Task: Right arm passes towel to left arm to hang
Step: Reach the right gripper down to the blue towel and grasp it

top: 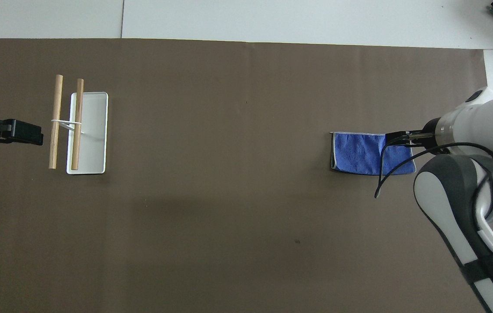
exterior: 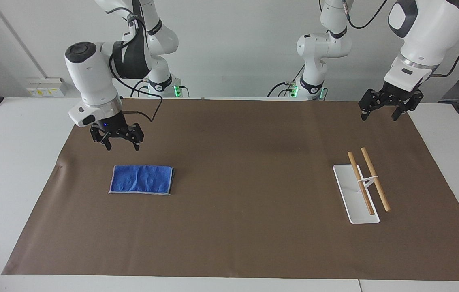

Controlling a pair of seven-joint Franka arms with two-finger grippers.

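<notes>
The blue towel lies flat and folded on the brown mat, toward the right arm's end of the table; it also shows in the overhead view. My right gripper is open and empty, raised in the air and apart from the towel. In the overhead view the right gripper covers the towel's end toward the right arm's side. My left gripper is open and empty and waits raised over the mat's edge at the left arm's end; it also shows in the overhead view.
A white tray with two wooden rods on a stand sits toward the left arm's end; the tray also shows in the overhead view. The brown mat covers most of the white table.
</notes>
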